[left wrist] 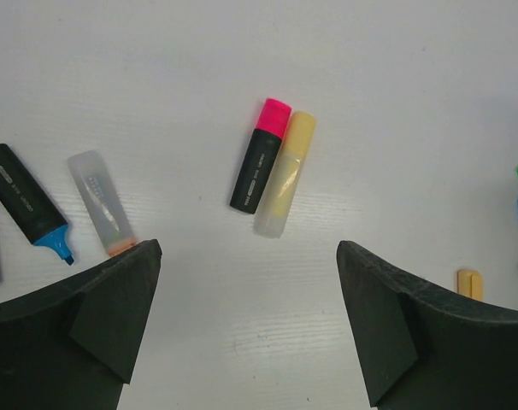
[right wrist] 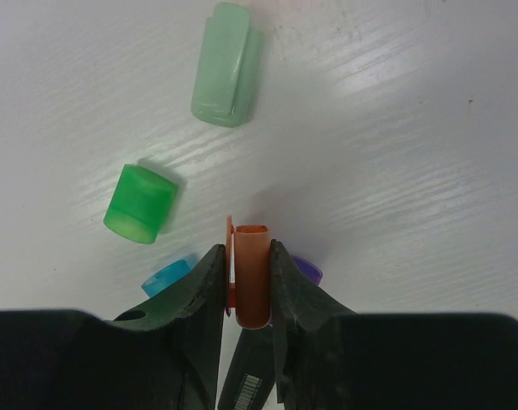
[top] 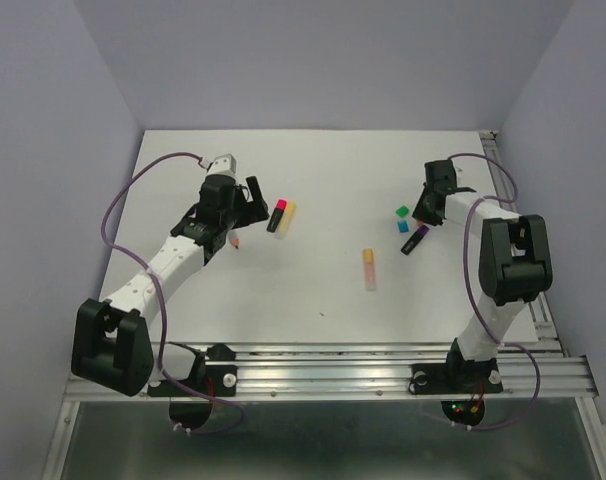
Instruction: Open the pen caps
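Observation:
My right gripper point(right wrist: 246, 254) is shut on an orange pen cap point(right wrist: 251, 282), held just above the table. Around it lie loose pen caps: green point(right wrist: 140, 203), mint point(right wrist: 227, 64) and blue point(right wrist: 169, 275). A purple cap point(right wrist: 308, 269) peeks out behind the right finger, with a black pen body point(right wrist: 250, 384) below. My left gripper point(left wrist: 249, 256) stands wide open with nothing between its fingers. Just beyond it lie a black pen with a pink cap point(left wrist: 274, 115) and a pale yellow pen point(left wrist: 286, 171), side by side. From above, the left gripper point(top: 243, 203) is left of that pair point(top: 281, 215).
An uncapped black pen with a blue tip point(left wrist: 28, 205) and a clear pen with an orange tip point(left wrist: 103, 205) lie left of the left gripper. A peach pen point(top: 368, 268) lies mid-table. The table's right rail point(top: 503, 170) runs close behind the right gripper point(top: 430, 205).

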You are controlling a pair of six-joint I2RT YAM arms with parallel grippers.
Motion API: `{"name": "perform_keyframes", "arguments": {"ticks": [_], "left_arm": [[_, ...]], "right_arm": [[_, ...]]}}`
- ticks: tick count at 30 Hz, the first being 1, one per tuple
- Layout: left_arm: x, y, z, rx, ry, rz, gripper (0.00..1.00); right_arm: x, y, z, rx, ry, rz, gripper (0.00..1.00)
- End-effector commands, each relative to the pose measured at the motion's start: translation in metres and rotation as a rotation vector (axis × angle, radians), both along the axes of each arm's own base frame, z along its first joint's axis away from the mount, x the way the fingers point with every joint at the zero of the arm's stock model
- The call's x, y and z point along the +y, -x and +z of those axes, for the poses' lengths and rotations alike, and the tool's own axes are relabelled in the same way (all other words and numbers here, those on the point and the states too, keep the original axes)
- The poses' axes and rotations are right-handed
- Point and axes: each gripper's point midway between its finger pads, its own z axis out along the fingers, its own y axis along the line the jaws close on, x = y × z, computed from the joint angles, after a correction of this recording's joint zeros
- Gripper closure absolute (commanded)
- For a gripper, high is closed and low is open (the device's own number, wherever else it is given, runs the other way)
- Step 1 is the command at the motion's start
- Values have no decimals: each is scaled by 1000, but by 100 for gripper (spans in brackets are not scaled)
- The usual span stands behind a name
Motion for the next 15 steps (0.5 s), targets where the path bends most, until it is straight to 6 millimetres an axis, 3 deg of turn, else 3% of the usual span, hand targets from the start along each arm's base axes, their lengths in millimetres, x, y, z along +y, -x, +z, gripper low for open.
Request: {"name": "perform_keyframes", "arguments": {"ticks": [1,7,14,15], "left_arm": [[-14,-2,-3,-12,-1,-75,4],[-26,-10,-18,32,-11,-113,4],[-37,-35,-33,68,-49,-109,3],[-36,-38,-36,74,-61,-100,4]], "right_arm": [[-7,-28,25,-74,36,-3,77],[0,-25,29,-77,3,25,42],[13,-14,77,-169,-60,74,18],[15,-10,81,-177,-71,78,0]]}}
